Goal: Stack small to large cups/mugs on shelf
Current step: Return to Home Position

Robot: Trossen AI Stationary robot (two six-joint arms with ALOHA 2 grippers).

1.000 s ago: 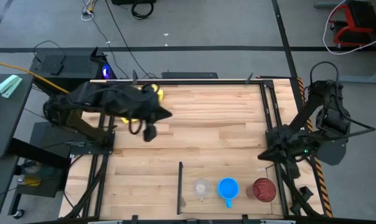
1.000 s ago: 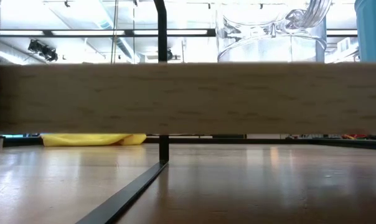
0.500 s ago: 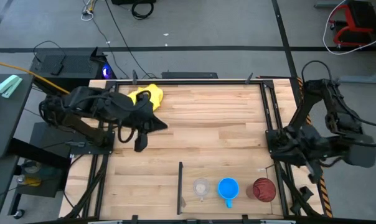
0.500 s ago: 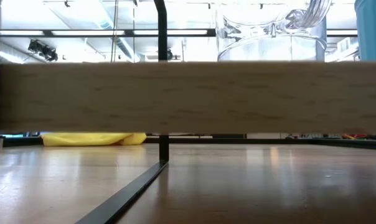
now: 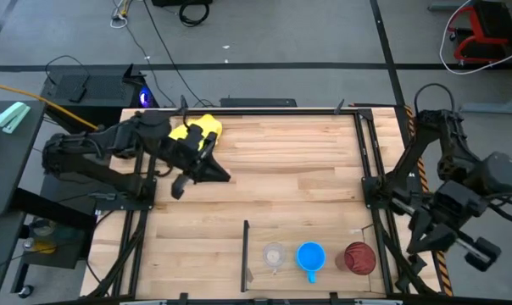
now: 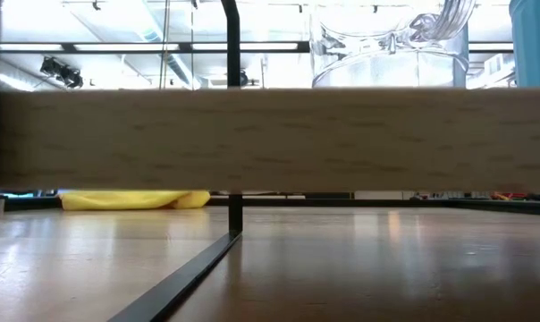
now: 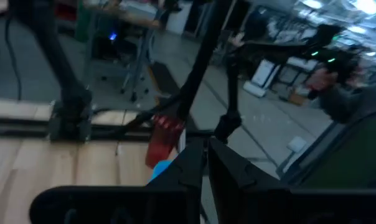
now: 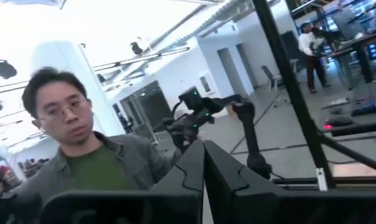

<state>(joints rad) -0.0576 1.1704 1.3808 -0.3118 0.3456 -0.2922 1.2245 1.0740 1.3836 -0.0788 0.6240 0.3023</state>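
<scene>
- Sorted by size on shelf (image 5: 324,224): clear cup (image 5: 275,254) and red tumbler (image 5: 358,258) flanking blue mug (image 5: 311,256).
- Pressed together, empty: left claw (image 7: 206,146), right claw (image 8: 204,149), well apart from blue mug, seemingly done placing.

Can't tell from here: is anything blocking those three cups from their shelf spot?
Nothing visible. The tiny clear plastic cup, bright blue handled mug and dark-red translucent tumbler already stand in a row on the pale wood shelf. The left hand hangs near the yellow cloth, the right hand beyond the table's edge.
</scene>
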